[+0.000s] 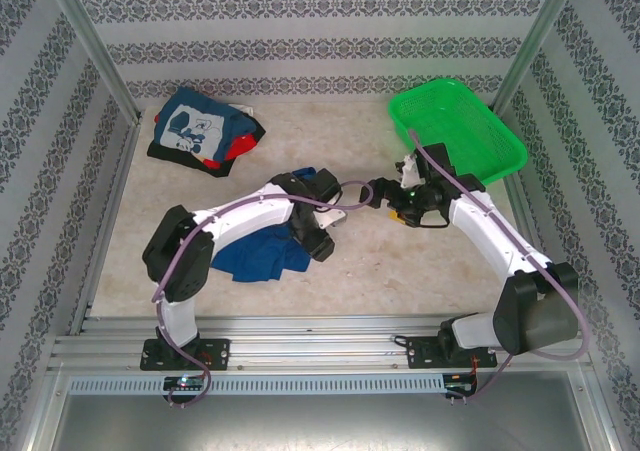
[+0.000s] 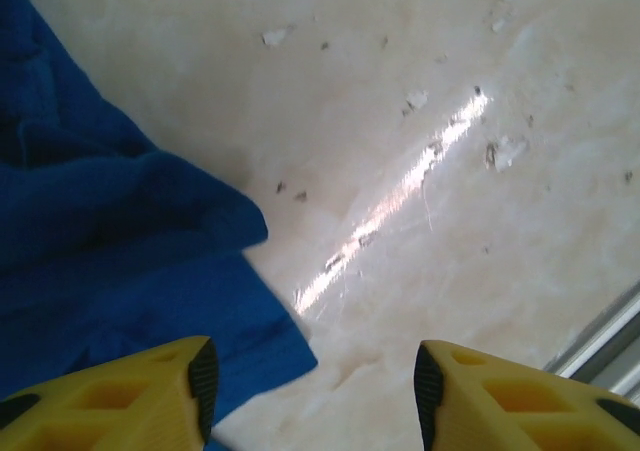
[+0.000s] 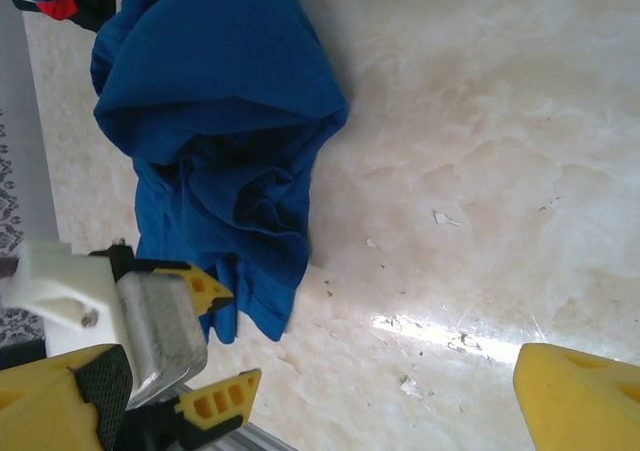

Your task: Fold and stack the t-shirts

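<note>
The left gripper (image 2: 315, 396) sits closest to the lens in its own wrist view. Its two yellow fingers stand well apart with nothing between them, so it is open and empty. The royal-blue t-shirt (image 2: 100, 241) lies off to one side of that gap. A corner of its hem reaches in just beside one finger, and the other finger stands over bare bench (image 2: 450, 91).

From above, the shirt is a crumpled, unfolded heap partly under the left forearm, and the left gripper hangs right at the shirt's edge on the basket side. The right gripper (image 1: 372, 193) is out beyond that same edge, apart from the cloth. In its wrist view its fingers are spread wide and hold nothing. From there the shirt runs away lengthwise, narrow hem tip nearest and bunched bulk farther off.

The folded stack (image 1: 205, 136), with a navy printed shirt on top and red and black beneath, lies well apart from the blue shirt on its far side. The green basket (image 1: 455, 131) stands farther off again, past the right gripper.

The left arm is clearly the nearer one. A small shift toward the cloth would probably put the hem corner between its fingers, while the right would first have to cross bare bench to reach the shirt.
</note>
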Controlling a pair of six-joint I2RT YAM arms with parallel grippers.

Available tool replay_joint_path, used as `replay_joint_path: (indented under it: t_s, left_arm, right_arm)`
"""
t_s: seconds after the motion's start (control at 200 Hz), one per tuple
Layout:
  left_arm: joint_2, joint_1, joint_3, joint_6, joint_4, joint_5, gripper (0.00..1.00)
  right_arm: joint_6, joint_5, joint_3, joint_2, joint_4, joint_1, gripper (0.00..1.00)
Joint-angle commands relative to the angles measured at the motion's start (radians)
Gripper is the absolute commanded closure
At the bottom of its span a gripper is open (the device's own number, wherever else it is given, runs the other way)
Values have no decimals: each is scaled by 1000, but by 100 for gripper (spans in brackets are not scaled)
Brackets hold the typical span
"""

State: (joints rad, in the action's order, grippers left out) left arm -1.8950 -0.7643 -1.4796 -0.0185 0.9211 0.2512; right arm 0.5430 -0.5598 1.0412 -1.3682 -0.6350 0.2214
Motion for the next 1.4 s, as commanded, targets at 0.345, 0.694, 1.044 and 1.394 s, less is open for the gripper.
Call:
replay_joint_path:
  t_s: [0.345,0.694,1.044,1.394]
  left_arm:
    - [25,5,70,644,-161,46,45]
    - [-16,14,62,818,-180,-50,49]
    - [-57,46,82,845,-191,-49,60]
    - [-99,48,39,818,-149,-44,77]
  right_arm:
    - [-51,-22,-52,63,-5,-43,2]
    - [-87,-55,-32,52,-22,-72,2]
    - [-97,-75,-62,67,-11,-77,2]
    - [-71,-104,-108,89,36,-76,2]
